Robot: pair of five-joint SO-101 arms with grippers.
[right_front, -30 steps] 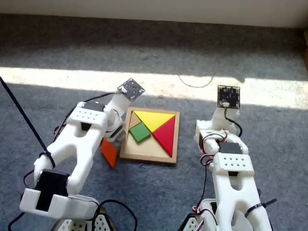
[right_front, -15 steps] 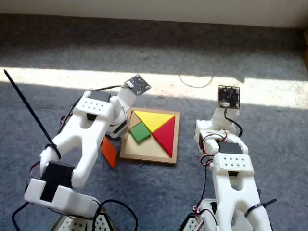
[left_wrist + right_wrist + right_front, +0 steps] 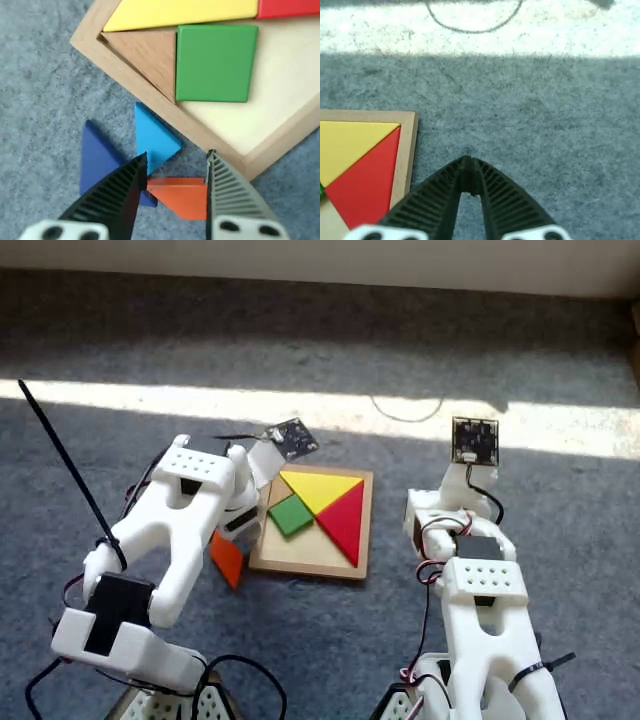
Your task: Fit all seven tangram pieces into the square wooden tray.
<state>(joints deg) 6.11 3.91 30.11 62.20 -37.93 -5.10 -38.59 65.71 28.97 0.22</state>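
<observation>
Left wrist view: left gripper open over loose pieces just left of the tray.
An orange piece lay between the spread fingers, its long axis running from finger to finger. A light-blue triangle sat just beside the rim, with a dark-blue triangle left of it. The left arm was nearer. The tray held a yellow triangle, red triangle, brown triangle and green square. The right gripper, closed and empty, hung over carpet right of the tray.

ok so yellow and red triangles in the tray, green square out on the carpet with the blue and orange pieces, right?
No: left wrist view shows the green square inside the tray with the yellow triangle and red triangle. The blue pieces and orange piece are on the carpet.
</observation>
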